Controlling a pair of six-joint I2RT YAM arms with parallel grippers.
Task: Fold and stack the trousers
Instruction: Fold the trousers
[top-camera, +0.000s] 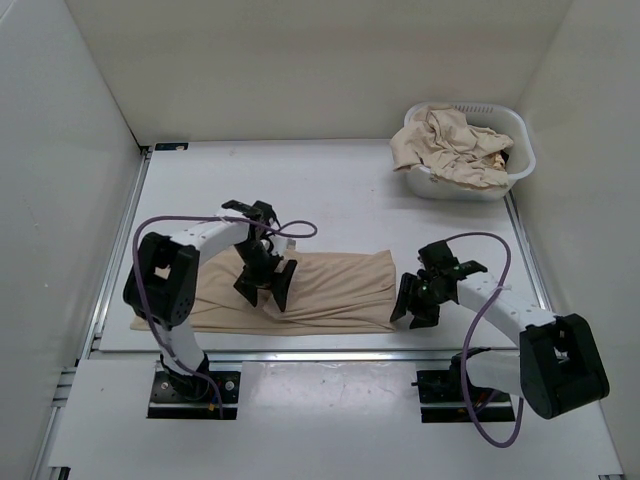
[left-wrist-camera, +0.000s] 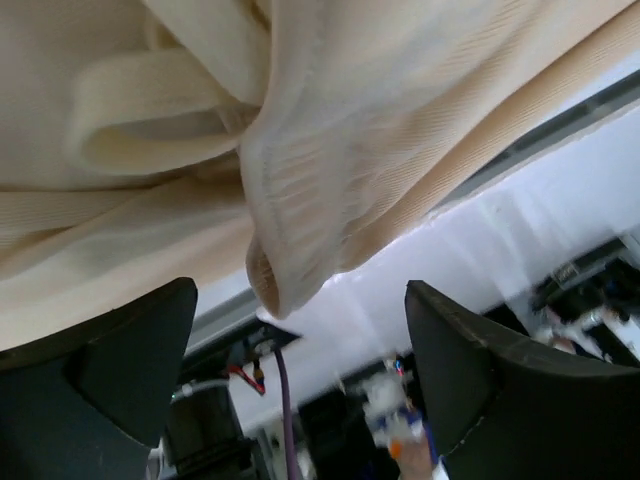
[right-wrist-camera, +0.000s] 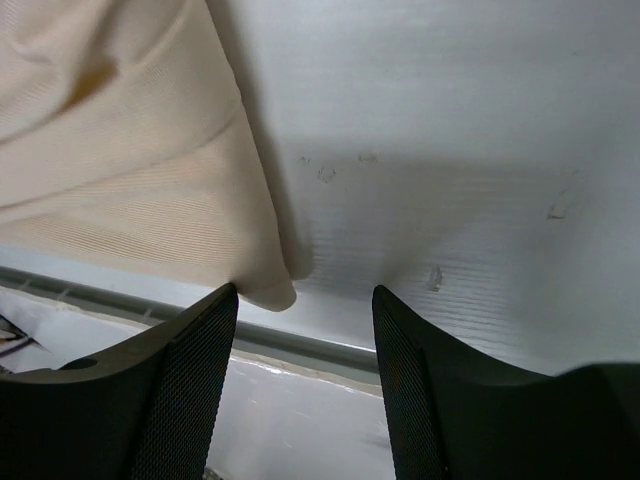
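- Over on the overhead camera, a folded pair of light tan, thin fabric trousers (top-camera: 320, 290) lies flat along the near edge of the white table (top-camera: 350, 190). The left gripper (top-camera: 265, 290) is spread open above its left half, and the right gripper (top-camera: 415, 305) is open just off its right end. A white plastic basket (top-camera: 460, 188) in the far right corner holds a heap of more beige trousers (top-camera: 450, 140).
- Left wrist: fingers (left-wrist-camera: 130, 370) wide apart, gripping nothing, wrinkly waistband fabric (left-wrist-camera: 330, 150) right in front.
- Right wrist: fingers (right-wrist-camera: 190, 390) open and empty, cloth's corner (right-wrist-camera: 265, 285) by the left finger.
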